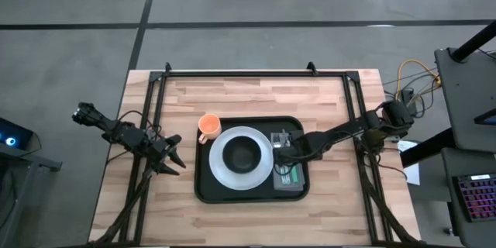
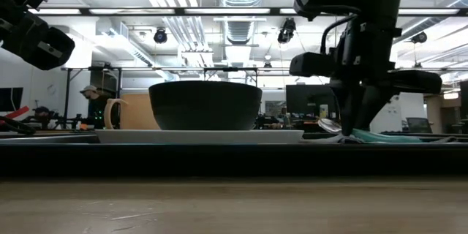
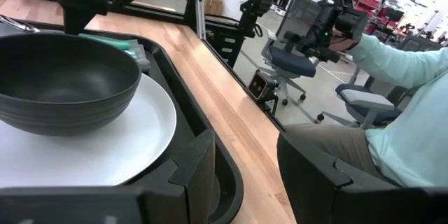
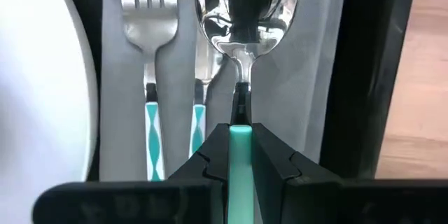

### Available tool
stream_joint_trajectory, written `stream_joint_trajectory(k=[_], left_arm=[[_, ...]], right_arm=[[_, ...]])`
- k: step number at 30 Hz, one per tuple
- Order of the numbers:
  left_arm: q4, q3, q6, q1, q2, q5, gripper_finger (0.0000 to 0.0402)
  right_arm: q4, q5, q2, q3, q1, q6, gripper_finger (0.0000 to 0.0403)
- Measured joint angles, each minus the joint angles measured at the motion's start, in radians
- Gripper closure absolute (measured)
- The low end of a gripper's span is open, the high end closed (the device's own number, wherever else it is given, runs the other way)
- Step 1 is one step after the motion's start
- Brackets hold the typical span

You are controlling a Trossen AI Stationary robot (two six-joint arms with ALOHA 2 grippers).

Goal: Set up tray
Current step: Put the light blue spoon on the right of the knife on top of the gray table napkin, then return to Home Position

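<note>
Two arms work a wooden table: the right gripper (image 4: 239, 155) is clenched on a teal-handled spoon (image 4: 241, 49) over the grey napkin (image 4: 318, 77) inside the black tray (image 1: 203, 187), fork (image 4: 140, 14) just beside; the left gripper (image 1: 172, 160) waits spread, beside the tray.

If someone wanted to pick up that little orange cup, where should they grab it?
Probably by the rim of the small orange cup, coming straight down from above. It stands upright with its mouth open upward, at the corner of the large black rectangular tray. The round white plate beside it crowds a sideways approach.
</note>
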Motion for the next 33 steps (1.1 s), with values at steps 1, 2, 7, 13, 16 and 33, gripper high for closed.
stream_joint_trajectory(k=[1,2,7,13,16,33], left_arm=[[0.0,0.0,0.0,0.0,0.0,0.0,0.0265],[0.0,0.0,0.0,0.0,0.0,0.0,0.0265],[0.0,0.0,0.0,0.0,0.0,0.0,0.0265],[0.0,0.0,0.004,0.0,0.0,0.001,0.0265],[-0.001,0.0,0.011,0.0,0.0,0.001,0.0265],[0.002,0.001,0.087,0.0,0.0,-0.126,0.0265]], right_arm=[[0.005,0.0,0.001,-0.004,-0.004,-0.001,0.0378],[0.006,0.0,0.004,-0.009,-0.005,-0.001,0.0378],[0.016,0.0,0.028,-0.021,-0.009,-0.003,0.0378],[0.023,0.022,0.045,-0.02,-0.009,-0.019,0.0364],[0.022,0.026,0.046,-0.021,-0.009,-0.019,0.0326],[0.011,0.026,0.012,0.005,-0.009,-0.102,0.0281]])
